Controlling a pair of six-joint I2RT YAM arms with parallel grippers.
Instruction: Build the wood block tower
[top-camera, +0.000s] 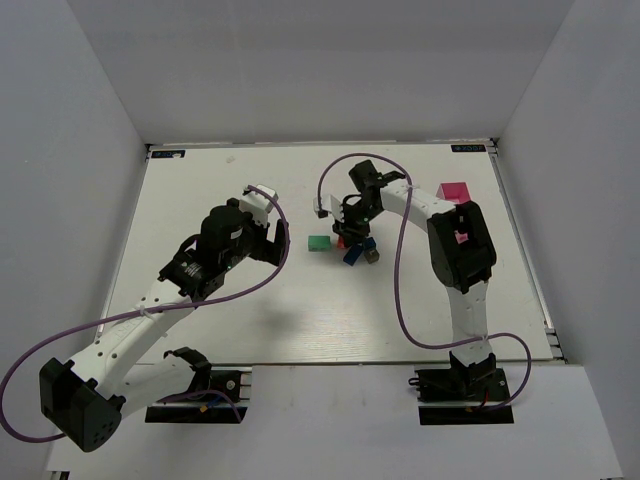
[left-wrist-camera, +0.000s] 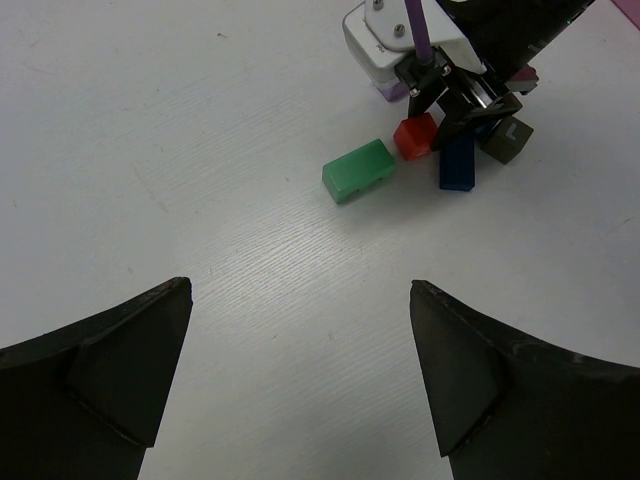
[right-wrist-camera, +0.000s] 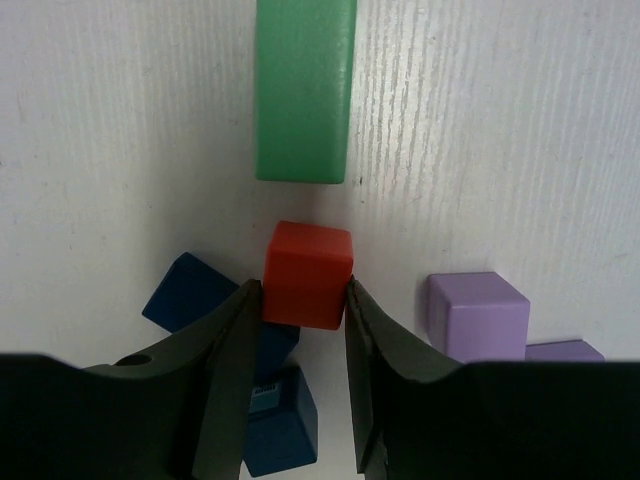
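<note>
My right gripper (right-wrist-camera: 301, 290) is shut on a red-orange cube (right-wrist-camera: 308, 275), one finger against each side. Under and beside it lie dark blue blocks (right-wrist-camera: 280, 420). A green brick (right-wrist-camera: 305, 90) lies flat just beyond the cube, and a lilac cube (right-wrist-camera: 478, 315) stands to its right. In the top view the right gripper (top-camera: 347, 232) is over this cluster, with the green brick (top-camera: 319, 243), a blue block (top-camera: 355, 253) and a grey block (top-camera: 372, 256) around it. My left gripper (left-wrist-camera: 300, 287) is open and empty, well short of the green brick (left-wrist-camera: 360, 170).
A larger pink box (top-camera: 453, 191) stands at the back right beside the right arm. The left arm (top-camera: 215, 250) reaches over the table's left middle. White walls enclose the table on three sides.
</note>
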